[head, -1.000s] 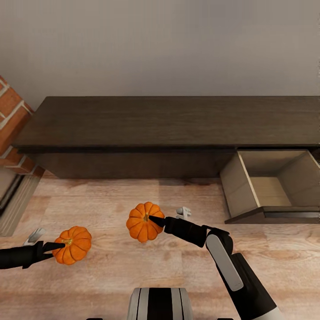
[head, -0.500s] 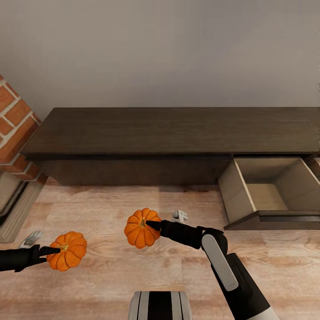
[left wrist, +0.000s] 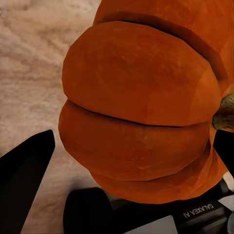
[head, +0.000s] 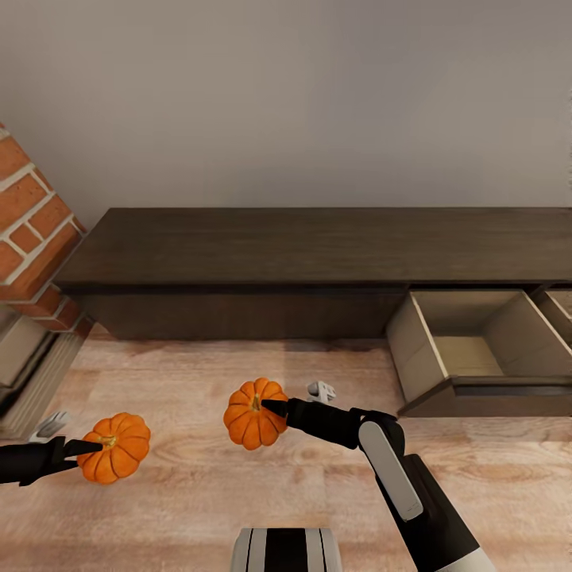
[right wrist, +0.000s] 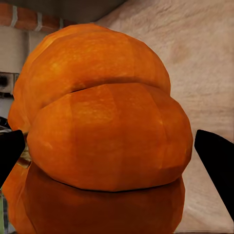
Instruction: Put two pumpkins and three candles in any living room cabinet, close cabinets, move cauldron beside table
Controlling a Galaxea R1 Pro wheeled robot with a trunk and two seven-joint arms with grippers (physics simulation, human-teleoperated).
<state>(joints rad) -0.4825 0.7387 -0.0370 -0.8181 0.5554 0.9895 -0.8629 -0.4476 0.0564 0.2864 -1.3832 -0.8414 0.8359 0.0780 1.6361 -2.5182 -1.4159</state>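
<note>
Right gripper [head: 266,407] clamped on right pumpkin [head: 253,414], left gripper [head: 83,447] clamped on left pumpkin [head: 113,446], both above floor; steer toward open drawer [head: 469,353] of cabinet [head: 238,254]; lower right pumpkin well inside walls before you release; keep front panel clear.

Two pumpkins [head: 254,413] [head: 115,447]; one cabinet [head: 318,254]; two open drawers [head: 477,349] [head: 560,306].

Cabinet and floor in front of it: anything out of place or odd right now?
Two cabinet drawers stand pulled open and look empty. Each hand, left hand and right hand, holds a pumpkin, the left pumpkin and the right pumpkin. Nothing spilled or damaged.
</note>
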